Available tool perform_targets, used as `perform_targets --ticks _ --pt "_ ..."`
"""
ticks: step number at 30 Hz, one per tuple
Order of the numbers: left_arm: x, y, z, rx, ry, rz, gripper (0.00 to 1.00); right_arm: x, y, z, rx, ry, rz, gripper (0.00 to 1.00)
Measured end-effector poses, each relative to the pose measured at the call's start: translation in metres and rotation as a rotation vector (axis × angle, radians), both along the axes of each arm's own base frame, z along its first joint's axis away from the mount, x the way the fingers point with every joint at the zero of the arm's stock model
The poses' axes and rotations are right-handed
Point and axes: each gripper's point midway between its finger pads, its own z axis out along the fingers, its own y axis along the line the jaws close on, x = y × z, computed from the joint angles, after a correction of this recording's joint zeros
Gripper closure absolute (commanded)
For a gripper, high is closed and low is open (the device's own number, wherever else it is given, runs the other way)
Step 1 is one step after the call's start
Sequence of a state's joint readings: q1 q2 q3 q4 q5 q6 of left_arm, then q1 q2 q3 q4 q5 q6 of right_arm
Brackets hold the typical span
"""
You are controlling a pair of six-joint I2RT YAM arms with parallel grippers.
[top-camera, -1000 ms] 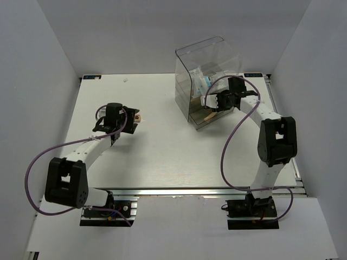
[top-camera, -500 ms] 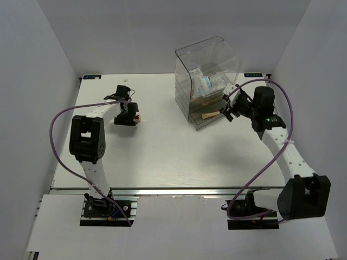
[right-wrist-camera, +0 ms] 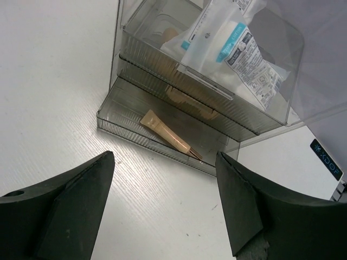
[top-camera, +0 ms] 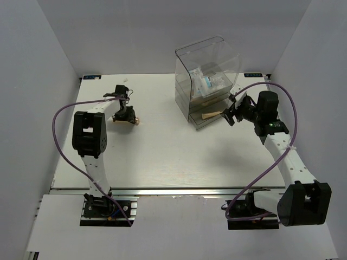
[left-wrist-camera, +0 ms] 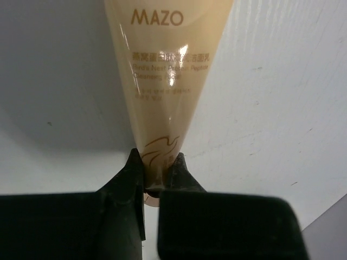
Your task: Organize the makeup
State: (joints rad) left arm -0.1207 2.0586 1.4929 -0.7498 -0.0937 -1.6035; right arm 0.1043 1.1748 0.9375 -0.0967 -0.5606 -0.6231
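Note:
A beige squeeze tube [left-wrist-camera: 169, 81] marked MAZO lies on the white table, and my left gripper [left-wrist-camera: 157, 172] is shut on its narrow end. From above, that gripper [top-camera: 128, 117] sits at the table's left rear with the tube [top-camera: 135, 122] poking out beside it. My right gripper [right-wrist-camera: 164, 157] is open and empty, just in front of the clear drawer box [right-wrist-camera: 135, 59]. The bottom drawer is pulled out, and a thin peach stick [right-wrist-camera: 169, 137] lies in it. A clear packet [right-wrist-camera: 230, 46] with white-blue contents sits in the top level. Peach shapes [right-wrist-camera: 184, 100] show through the middle drawer.
The drawer box [top-camera: 206, 59] stands at the table's rear right, its open drawer [top-camera: 209, 118] facing the front. My right gripper [top-camera: 229, 112] hovers at that drawer's right side. Grey walls enclose the table on three sides.
My left gripper has closed on the tube's narrow end. My right gripper has opened wide and backed a little to the right, away from the open drawer.

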Motion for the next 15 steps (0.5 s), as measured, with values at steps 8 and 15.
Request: perform_targets --ticks 8,15 --pt "-0.029 -0.021 0.040 0.084 -0.200 -0.391 1.00 0.011 -0.029 0.023 0.116 -0.016 -0.118 0.19" --pt "-0.098 -0.152 0.196 0.144 -1.002 -1.034 1.00 0.024 -0.059 0.035 0.208 -0.019 -0.229 0.16"
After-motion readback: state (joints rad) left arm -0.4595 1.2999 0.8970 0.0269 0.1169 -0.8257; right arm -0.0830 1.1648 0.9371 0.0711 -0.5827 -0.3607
